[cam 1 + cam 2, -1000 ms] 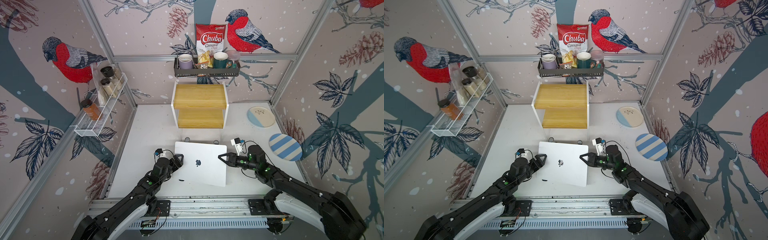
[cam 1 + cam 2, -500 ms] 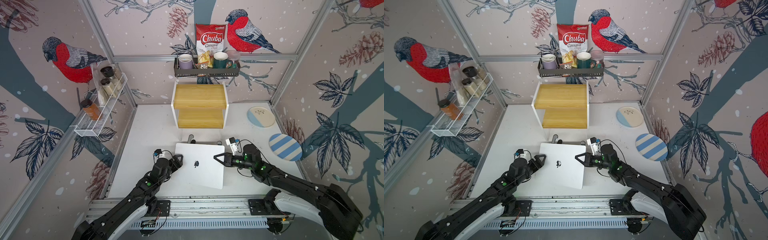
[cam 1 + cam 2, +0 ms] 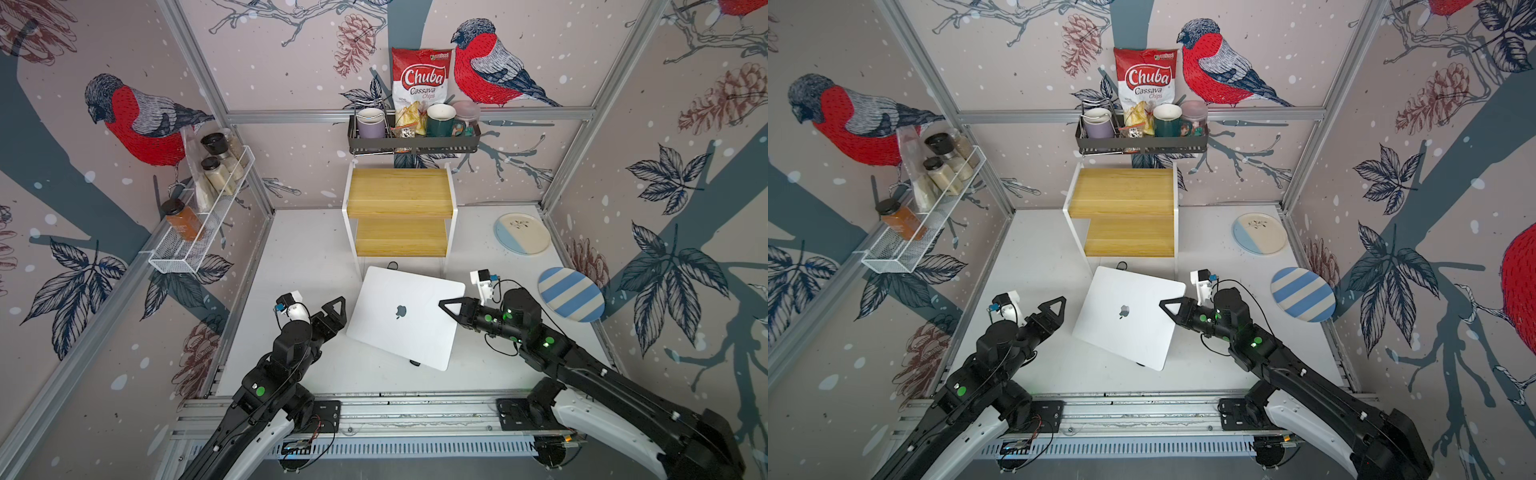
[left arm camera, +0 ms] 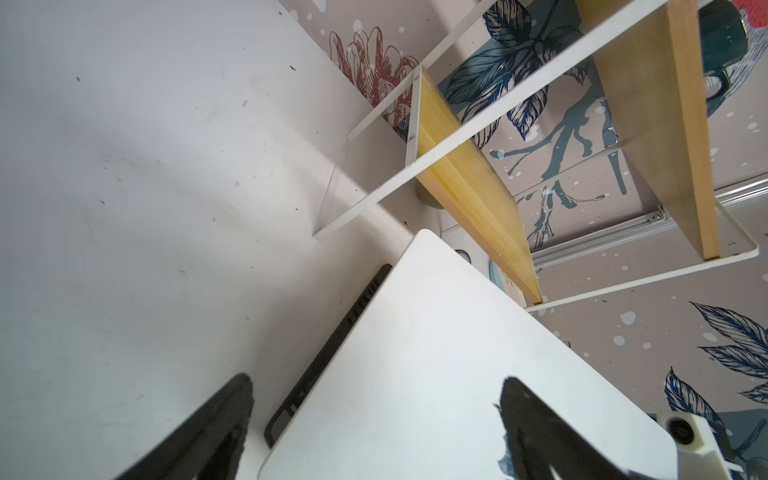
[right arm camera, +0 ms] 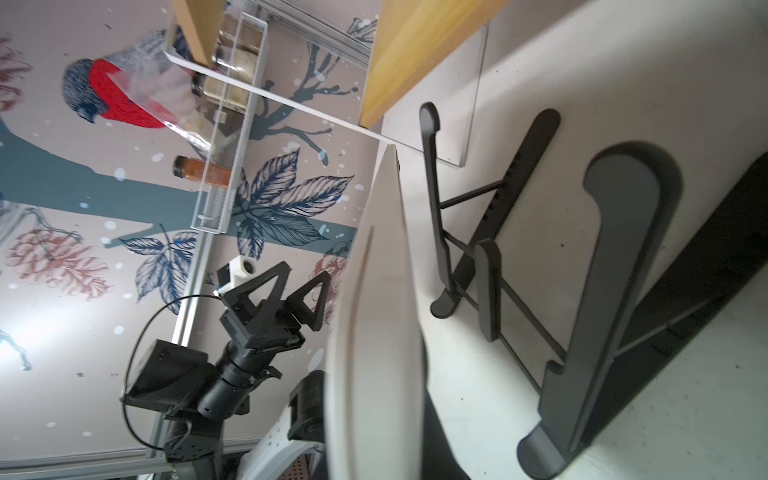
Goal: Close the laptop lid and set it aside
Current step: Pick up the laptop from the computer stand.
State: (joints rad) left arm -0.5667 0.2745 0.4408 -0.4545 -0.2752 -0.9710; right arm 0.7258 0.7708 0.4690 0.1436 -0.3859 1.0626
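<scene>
The silver-white laptop (image 3: 399, 316) (image 3: 1125, 316) is closed, its lid with the apple logo facing up, and it sits skewed over the black folding stand (image 5: 615, 291). My right gripper (image 3: 446, 305) (image 3: 1167, 305) is shut on the laptop's right edge. In the right wrist view the laptop (image 5: 374, 332) shows edge-on, raised clear of the stand. My left gripper (image 3: 337, 306) (image 3: 1058, 306) (image 4: 378, 415) stands open just off the laptop's left edge, touching nothing. A bit of the stand (image 4: 332, 345) shows under the laptop (image 4: 436, 374) in the left wrist view.
A two-tier wooden shelf (image 3: 401, 216) stands right behind the laptop. Two plates (image 3: 521, 232) (image 3: 571, 294) lie at the right. A black wall rack (image 3: 413, 143) holds mugs and chips. A wire spice rack (image 3: 203, 232) hangs on the left wall.
My right gripper has shut on the laptop's right edge. The laptop has turned clockwise, its far corners swinging right. My left gripper has drawn back a little to the left.
</scene>
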